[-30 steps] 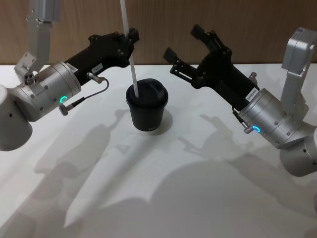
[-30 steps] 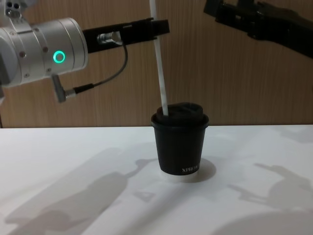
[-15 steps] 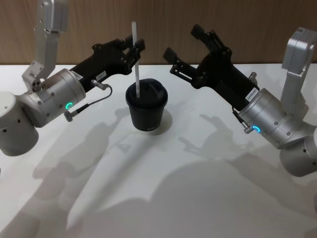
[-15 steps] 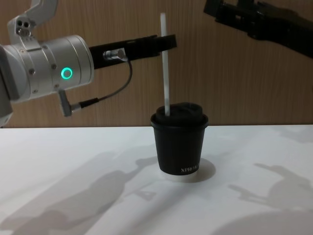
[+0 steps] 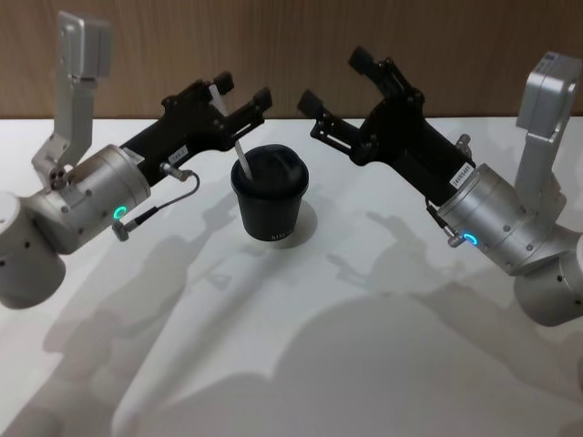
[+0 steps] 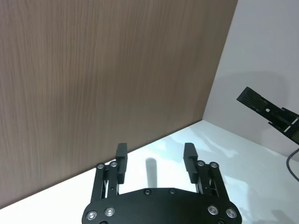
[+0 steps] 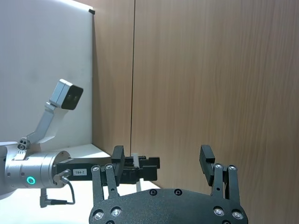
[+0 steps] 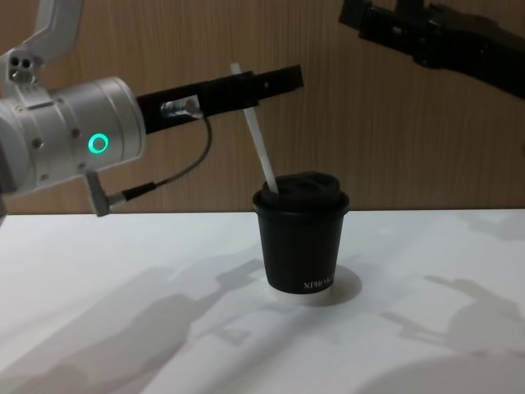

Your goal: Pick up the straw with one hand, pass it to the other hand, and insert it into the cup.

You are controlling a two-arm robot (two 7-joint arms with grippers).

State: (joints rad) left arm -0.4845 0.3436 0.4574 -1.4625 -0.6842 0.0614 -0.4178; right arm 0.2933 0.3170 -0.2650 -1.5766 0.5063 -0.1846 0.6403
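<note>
The black lidded cup [image 5: 271,205] [image 8: 302,242] stands upright mid-table. The white straw [image 5: 241,157] [image 8: 258,144] sits in its lid, tilted toward my left gripper. My left gripper [image 5: 242,89] [image 8: 283,80] [image 6: 155,157] hovers just behind and above the cup, open, with the straw's top end beside its fingers and nothing clamped between them. My right gripper [image 5: 332,77] [image 7: 161,157] [image 8: 361,16] hangs open and empty behind and to the right of the cup, higher than the lid.
The white table [image 5: 301,346] has free room in front of the cup and to both sides. A wooden wall [image 5: 301,36] rises right behind the grippers. A thin black cable [image 5: 178,187] loops at my left wrist.
The straw has slid deeper into the cup and now leans instead of standing upright. My left gripper has opened and let it go. The right arm has not moved.
</note>
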